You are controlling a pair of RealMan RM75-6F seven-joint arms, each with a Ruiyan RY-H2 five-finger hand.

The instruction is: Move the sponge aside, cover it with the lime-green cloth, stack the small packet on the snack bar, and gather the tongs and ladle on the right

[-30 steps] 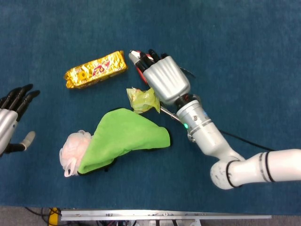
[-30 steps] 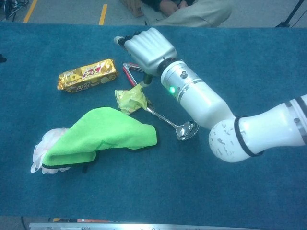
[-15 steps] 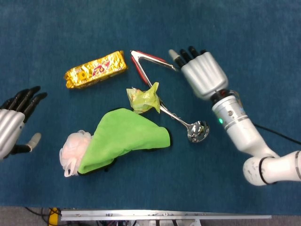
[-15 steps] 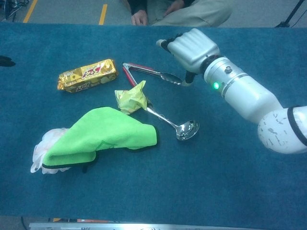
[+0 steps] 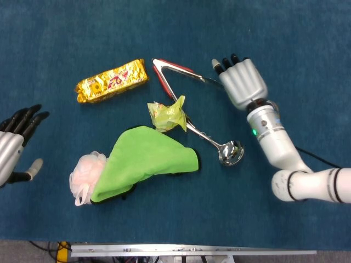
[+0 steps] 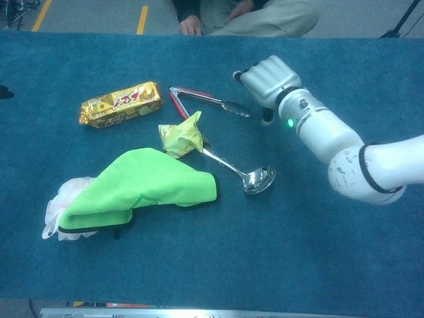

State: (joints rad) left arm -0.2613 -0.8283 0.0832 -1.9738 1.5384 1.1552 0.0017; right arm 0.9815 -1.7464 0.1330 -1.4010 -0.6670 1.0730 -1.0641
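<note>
The left hand (image 5: 12, 143) was held open and empty at the table's left edge. The sponge (image 5: 83, 174) was partly covered by the lime-green cloth (image 5: 148, 159). The snack bar (image 5: 112, 81) was positioned behind. The small packet (image 5: 167, 115) overlapped the ladle (image 5: 219, 147). The tongs (image 5: 178, 71) lay beside the right hand (image 5: 241, 82), which was empty, fingers loosely extended.

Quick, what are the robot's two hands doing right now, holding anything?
Left hand: open, fingers spread, holding nothing.
Right hand: open, holding nothing, beside the tongs.
</note>
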